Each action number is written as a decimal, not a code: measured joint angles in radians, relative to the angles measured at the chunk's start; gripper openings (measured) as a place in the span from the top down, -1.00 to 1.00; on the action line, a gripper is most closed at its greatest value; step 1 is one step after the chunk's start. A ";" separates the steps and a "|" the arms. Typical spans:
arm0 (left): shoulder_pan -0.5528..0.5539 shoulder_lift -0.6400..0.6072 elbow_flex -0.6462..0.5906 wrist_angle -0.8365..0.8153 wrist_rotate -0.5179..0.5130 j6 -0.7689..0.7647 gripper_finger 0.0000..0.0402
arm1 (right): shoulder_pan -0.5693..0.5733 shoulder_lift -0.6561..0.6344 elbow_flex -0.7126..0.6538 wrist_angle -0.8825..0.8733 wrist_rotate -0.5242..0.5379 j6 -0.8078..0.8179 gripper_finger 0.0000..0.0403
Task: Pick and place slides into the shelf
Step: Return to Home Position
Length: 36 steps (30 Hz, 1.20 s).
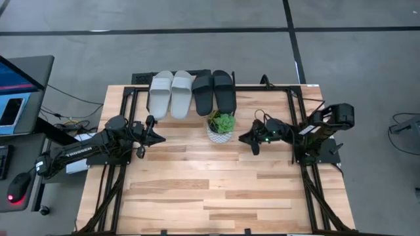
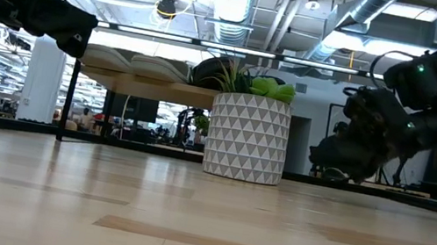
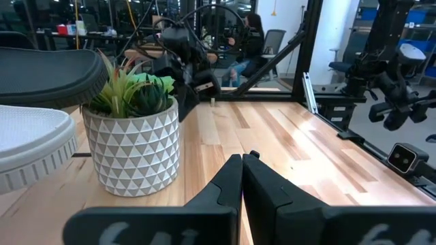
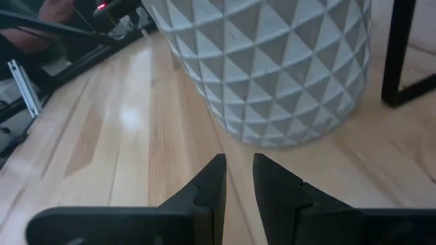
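All the slides lie side by side, soles down, on top of the shelf (image 2: pixel 153 88) at the table's far edge. The two light grey slides (image 1: pixel 170 93) are on the left and the two black slides (image 1: pixel 214 90) on the right. In the low view the shelf's plank stands on thin black legs behind the plant pot. My left gripper (image 1: pixel 157 136) hovers shut, left of the pot and nearer than the grey slides. My right gripper (image 1: pixel 244 139) sits low, right of the pot, with a narrow gap between its fingers (image 4: pixel 216 178). Neither touches anything.
A white pot with a grey triangle pattern and a green plant (image 1: pixel 220 126) stands between the two grippers, just in front of the black slides. Black frame rails run along the table's left and right sides. A desk with a monitor and mouse stands beyond the left edge.
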 joint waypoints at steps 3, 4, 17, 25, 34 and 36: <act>0.000 0.000 0.000 0.000 0.000 0.000 1.00 | 0.000 0.000 0.015 0.001 0.000 0.000 0.67; 0.000 0.000 0.000 0.000 0.000 0.000 1.00 | 0.000 0.000 0.020 0.002 0.000 -0.001 0.67; 0.000 0.000 0.000 0.000 0.000 0.000 1.00 | 0.000 0.000 0.058 0.003 0.000 -0.002 0.67; 0.000 0.000 0.000 0.000 0.000 -0.001 1.00 | 0.000 -0.001 0.061 0.003 0.000 -0.003 0.67; 0.000 0.000 0.000 0.000 0.000 -0.001 1.00 | 0.000 -0.001 0.061 0.003 0.000 -0.002 0.67; 0.000 0.000 0.000 0.000 0.000 -0.001 1.00 | 0.000 -0.001 0.061 0.003 0.000 -0.002 0.67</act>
